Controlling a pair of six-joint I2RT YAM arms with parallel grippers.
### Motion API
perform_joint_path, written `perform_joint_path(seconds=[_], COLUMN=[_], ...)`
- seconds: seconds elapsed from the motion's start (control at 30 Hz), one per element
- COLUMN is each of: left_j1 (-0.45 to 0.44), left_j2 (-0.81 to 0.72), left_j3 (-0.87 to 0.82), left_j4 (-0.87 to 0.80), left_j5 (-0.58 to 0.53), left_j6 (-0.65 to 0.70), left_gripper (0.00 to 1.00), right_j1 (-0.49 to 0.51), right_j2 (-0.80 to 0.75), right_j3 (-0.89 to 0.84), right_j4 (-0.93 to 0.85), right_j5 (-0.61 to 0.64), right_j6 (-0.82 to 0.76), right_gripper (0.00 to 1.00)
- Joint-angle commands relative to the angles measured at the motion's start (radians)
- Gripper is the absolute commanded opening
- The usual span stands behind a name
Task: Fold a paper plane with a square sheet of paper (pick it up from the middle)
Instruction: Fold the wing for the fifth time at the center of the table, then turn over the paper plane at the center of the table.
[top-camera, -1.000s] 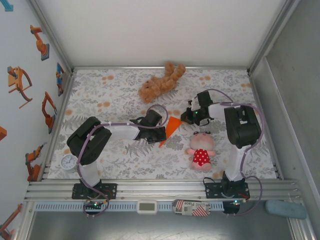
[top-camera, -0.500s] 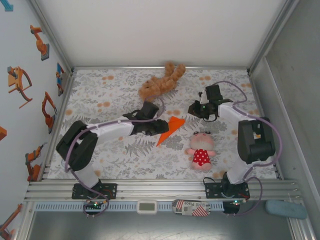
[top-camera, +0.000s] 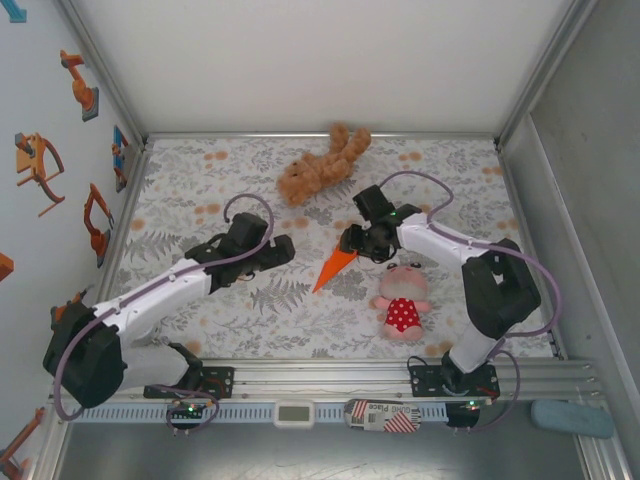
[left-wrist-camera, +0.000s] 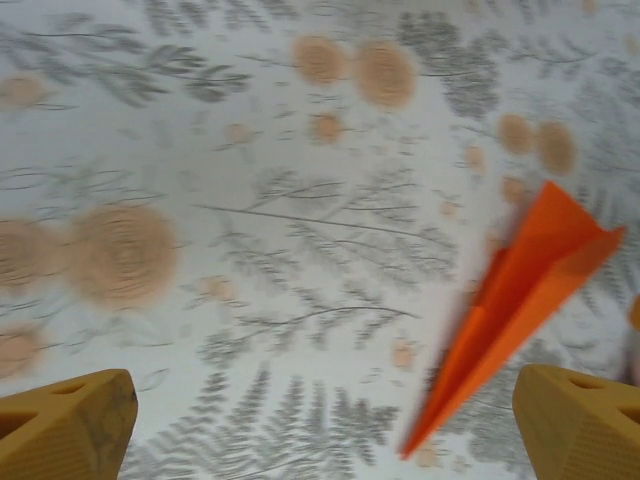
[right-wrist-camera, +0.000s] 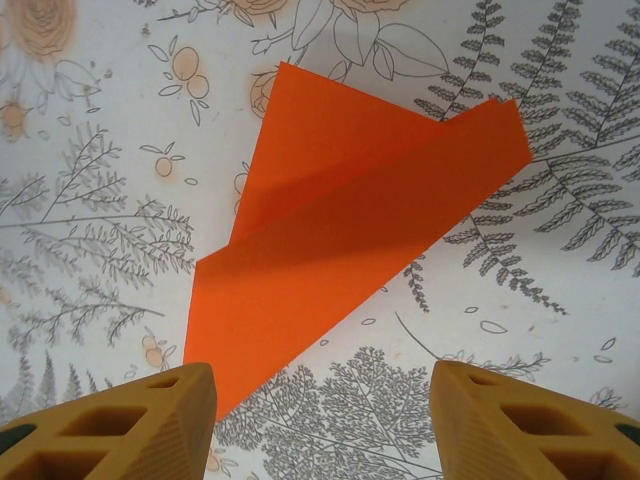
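- Top view: my left gripper (top-camera: 284, 250) stands with its jaws wide and holds nothing. It hangs to the left of the paper plane (top-camera: 332, 268), apart from it.
- My right gripper (top-camera: 350, 243) is over the plane's broad tail end. Its jaws are parted too, and from up here I cannot tell whether a finger touches the paper.
- The plane lies flat on the flowered tablecloth (top-camera: 200, 200), a narrow orange dart. Its sharp point aims toward the near left and its tail toward the far right.
- The pink doll (top-camera: 402, 300) in the red dress lies just to the right of the plane on the near side, close but apart. The brown plush bear (top-camera: 322, 168) lies beyond the plane, on the far side and well apart.
- Left wrist view: my two yellow fingers (left-wrist-camera: 65, 425) sit in the bottom corners with bare cloth between them, so this hand is wide and empty.
- The plane (left-wrist-camera: 520, 300) slants up the right side, its point low and just inside my right-hand finger. It is clear of both pads.
- Right wrist view: my fingers (right-wrist-camera: 530, 420) stand moderately apart at the bottom edge, closed on nothing.
- The plane (right-wrist-camera: 350, 240) spreads flat on the cloth straight ahead, its folded layers and centre crease plain to see. One lower corner runs down right beside my left-hand pad; I cannot tell whether it touches.
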Motion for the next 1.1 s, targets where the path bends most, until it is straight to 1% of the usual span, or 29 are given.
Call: perform_joint_path(seconds=[0.0, 0.07, 0.23, 0.47, 0.63, 0.9, 0.97, 1.07], left_j1=[0.023, 0.035, 0.044, 0.045, 0.046, 0.047, 0.046, 0.046], left_j2=[-0.056, -0.070, -0.079, -0.060, -0.038, -0.008, -0.001, 0.011], left_j3=[-0.036, -0.055, -0.068, -0.077, -0.076, -0.067, -0.063, -0.059], left_j4=[-0.062, -0.071, -0.102, -0.101, -0.098, -0.085, -0.085, -0.084], left_j5=[-0.087, -0.091, -0.106, -0.090, -0.077, -0.063, -0.060, -0.054], left_j6=[0.003, 0.004, 0.026, 0.045, 0.049, 0.049, 0.051, 0.052], left_gripper=[1.00, 0.96, 0.96, 0.96, 0.96, 0.96, 0.96, 0.96], right_j1=[0.047, 0.070, 0.107, 0.132, 0.144, 0.147, 0.149, 0.149], right_j2=[0.040, 0.070, 0.144, 0.190, 0.193, 0.150, 0.145, 0.156], right_j3=[0.067, 0.097, 0.161, 0.191, 0.194, 0.167, 0.169, 0.179], right_j4=[-0.065, -0.089, -0.117, -0.156, -0.174, -0.199, -0.199, -0.194], right_j5=[0.150, 0.182, 0.205, 0.297, 0.313, 0.331, 0.326, 0.309], right_j6=[0.125, 0.154, 0.212, 0.255, 0.268, 0.311, 0.313, 0.311], right_gripper=[0.59, 0.60, 0.61, 0.60, 0.58, 0.50, 0.51, 0.55])
